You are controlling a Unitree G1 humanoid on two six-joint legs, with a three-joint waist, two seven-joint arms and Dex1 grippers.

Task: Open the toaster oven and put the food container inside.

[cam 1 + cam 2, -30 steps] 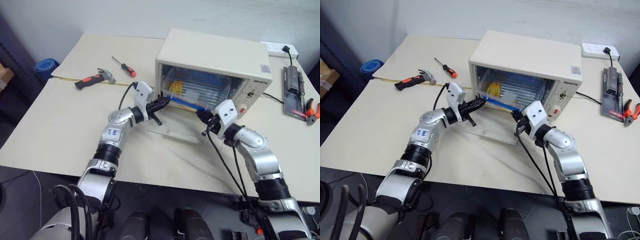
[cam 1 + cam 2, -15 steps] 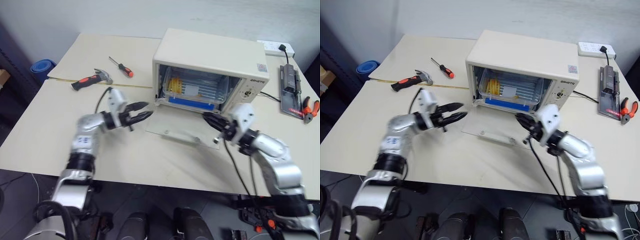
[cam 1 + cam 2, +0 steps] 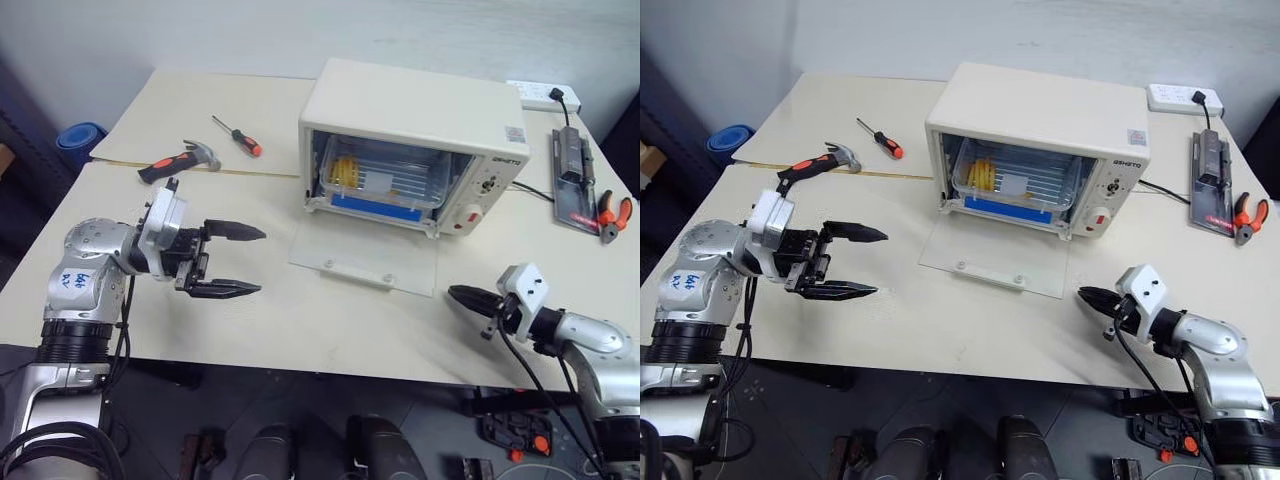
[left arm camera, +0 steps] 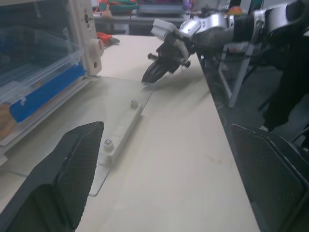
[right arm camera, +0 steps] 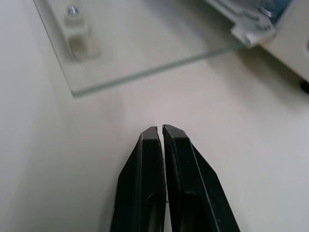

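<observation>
Both claws had withdrawn from the oven (image 3: 410, 140). The box (image 3: 385, 180) sat inside, door (image 3: 365, 255) down. Left claw (image 3: 235, 260) stood apart, right claw (image 3: 460, 296) together.

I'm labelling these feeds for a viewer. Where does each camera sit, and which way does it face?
Eye views: on the head, looking down over the table; toaster oven, open left gripper, shut right gripper.
Left wrist: looks across the glass door at the right gripper.
Right wrist: looks along its own fingers at the door's edge.
Shared: the door.
</observation>
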